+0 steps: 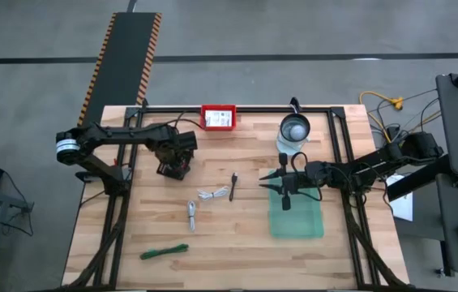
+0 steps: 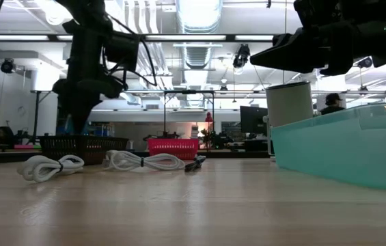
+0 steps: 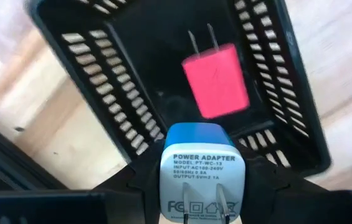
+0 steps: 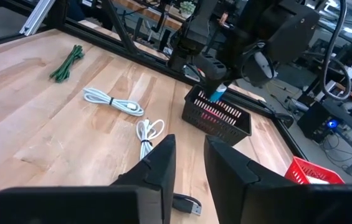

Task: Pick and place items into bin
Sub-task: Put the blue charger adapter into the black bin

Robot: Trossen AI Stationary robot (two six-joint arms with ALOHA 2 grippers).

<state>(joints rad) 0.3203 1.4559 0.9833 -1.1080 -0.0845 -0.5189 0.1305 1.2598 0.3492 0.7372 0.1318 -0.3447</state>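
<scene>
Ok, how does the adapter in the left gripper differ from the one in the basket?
The held adapter is blue and white; the basket adapter is pink. The held adapter is clamped in the left gripper above the basket; the pink one lies loose on its floor. Both are two-prong plugs.

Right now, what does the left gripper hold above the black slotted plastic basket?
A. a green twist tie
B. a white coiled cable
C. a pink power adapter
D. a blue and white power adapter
D: in the left wrist view the left gripper is clamped on the blue and white power adapter over the black slotted basket, where a pink adapter already lies.
</scene>
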